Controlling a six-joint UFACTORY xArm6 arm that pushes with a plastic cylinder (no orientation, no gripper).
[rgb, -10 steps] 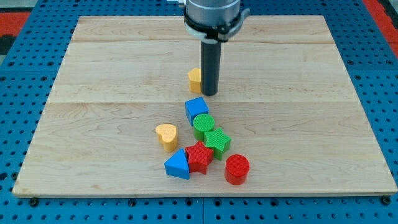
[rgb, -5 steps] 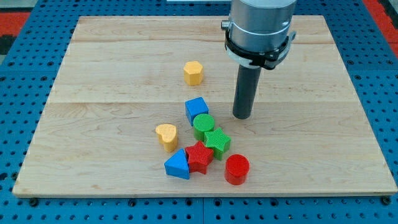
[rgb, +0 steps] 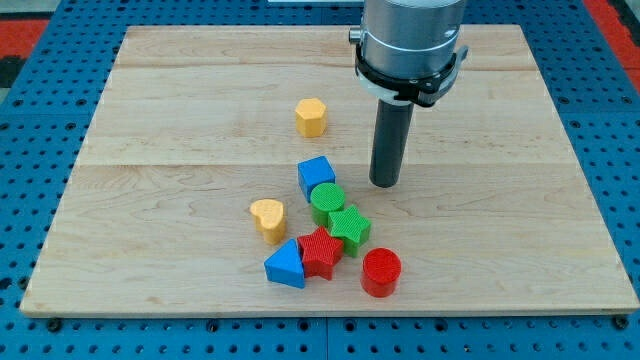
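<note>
My tip (rgb: 385, 184) rests on the wooden board (rgb: 150, 120), to the right of the blue cube (rgb: 316, 176) and the green cylinder (rgb: 327, 201), touching neither. Below them lie the green star (rgb: 349, 226), the red star (rgb: 321, 250), the blue triangle block (rgb: 285, 265) and the red cylinder (rgb: 381, 272), packed in a loose cluster. A yellow heart (rgb: 268, 217) sits left of the cluster. A yellow hexagon-like block (rgb: 311, 116) stands alone above, up and left of the tip.
The board lies on a blue perforated table (rgb: 40, 150). A red patch (rgb: 30, 25) shows at the view's top left corner.
The tip went from beside the yellow hexagon block rightward and down the view, then edged slightly left and up. The yellow hexagon block shifted a little left and up.
</note>
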